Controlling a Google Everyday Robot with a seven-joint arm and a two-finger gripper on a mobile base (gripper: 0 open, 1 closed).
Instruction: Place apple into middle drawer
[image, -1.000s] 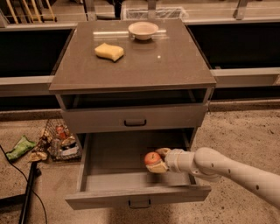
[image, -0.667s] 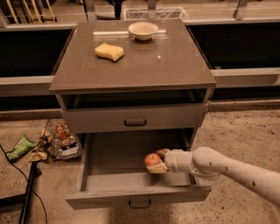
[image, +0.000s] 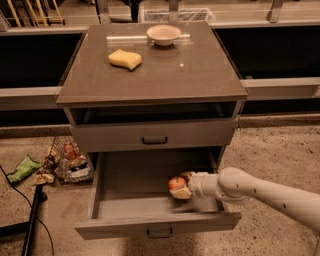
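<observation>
The middle drawer (image: 125, 207) is pulled open below a shut grey drawer; its front carries a small dark bar handle. The red apple (image: 176, 183) with a yellowish patch is inside the drawer, right of centre, low over the drawer floor. My gripper (image: 182, 186) reaches in from the right on a white arm and is shut on the apple. I cannot tell whether the apple touches the drawer floor.
The cabinet top (image: 190, 70) carries a yellow wavy sponge (image: 125, 59) and a small bowl (image: 163, 34). The upper drawer (image: 154, 135) is shut. A wire basket of packets (image: 67, 162) and a green packet (image: 24, 168) lie on the floor at left. A dark cable and stand (image: 27, 220) are at lower left.
</observation>
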